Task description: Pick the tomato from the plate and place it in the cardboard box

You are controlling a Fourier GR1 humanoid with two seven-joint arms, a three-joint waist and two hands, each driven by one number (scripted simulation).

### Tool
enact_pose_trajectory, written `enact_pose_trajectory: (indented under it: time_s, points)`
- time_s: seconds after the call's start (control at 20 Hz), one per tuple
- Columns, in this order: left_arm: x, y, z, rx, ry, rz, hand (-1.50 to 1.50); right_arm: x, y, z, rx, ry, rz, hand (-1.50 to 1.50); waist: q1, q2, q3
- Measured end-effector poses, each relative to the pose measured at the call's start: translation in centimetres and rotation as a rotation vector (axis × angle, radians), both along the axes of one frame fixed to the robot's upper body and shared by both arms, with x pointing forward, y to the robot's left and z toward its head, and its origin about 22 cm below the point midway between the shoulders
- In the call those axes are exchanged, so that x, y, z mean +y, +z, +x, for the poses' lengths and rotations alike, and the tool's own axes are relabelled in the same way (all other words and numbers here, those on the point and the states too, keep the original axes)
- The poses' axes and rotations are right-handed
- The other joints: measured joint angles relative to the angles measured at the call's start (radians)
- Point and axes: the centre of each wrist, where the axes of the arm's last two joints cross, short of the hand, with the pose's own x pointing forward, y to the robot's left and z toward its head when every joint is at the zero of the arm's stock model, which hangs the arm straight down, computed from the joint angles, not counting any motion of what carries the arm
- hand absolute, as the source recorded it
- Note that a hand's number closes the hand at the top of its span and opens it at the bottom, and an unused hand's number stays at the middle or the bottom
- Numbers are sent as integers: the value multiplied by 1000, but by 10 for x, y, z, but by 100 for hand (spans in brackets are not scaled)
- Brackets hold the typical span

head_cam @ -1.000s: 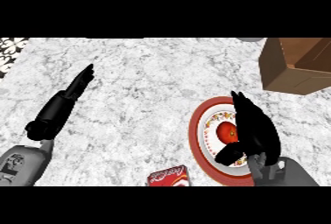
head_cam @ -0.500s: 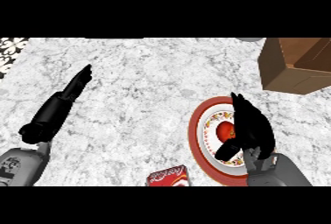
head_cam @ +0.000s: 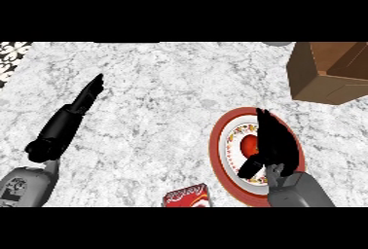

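Note:
A red tomato [head_cam: 249, 144] lies in the middle of a red-rimmed patterned plate [head_cam: 220, 146] at the lower right of the counter. My right hand [head_cam: 277, 143] is over the plate, straight fingers along the tomato's right side and thumb below it, hiding part of the tomato. The hand is open. The cardboard box [head_cam: 329, 72] stands at the upper right, its opening facing up. My left hand [head_cam: 78, 105] rests open at the left, fingers stretched up and away from the plate.
A red packet [head_cam: 188, 196] lies at the lower edge, just left of the plate. A patterned object [head_cam: 13, 56] shows at the upper left corner. Marbled counter stretches between the two arms.
My right hand has shifted slightly left and lower over the plate, covering more of the tomato. The left arm has barely moved.

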Motion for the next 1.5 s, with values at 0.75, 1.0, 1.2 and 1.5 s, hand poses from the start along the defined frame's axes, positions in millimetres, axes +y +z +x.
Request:
enact_pose_trajectory:
  time_s: [0.75, 1.0, 1.2, 1.5]
  points:
    - [4, 3, 5, -7, -1, 4, 0, -7, -34, 6, 9, 24, -37, 150, 0, 0, -1]
    - [0, 1, 3, -5, 2, 2, 0, 1, -44, 11, -66, 58, -109, 150, 0, -3, -3]
    - [2, 6, 3, 2, 3, 4, 0, 4, -39, 14, -132, 87, -154, 150, 0, -2, -2]
    - [-6, 9, 5, 2, -22, -1, 0, 26, -29, -4, -246, 570, -115, 150, 27, 1, 1]
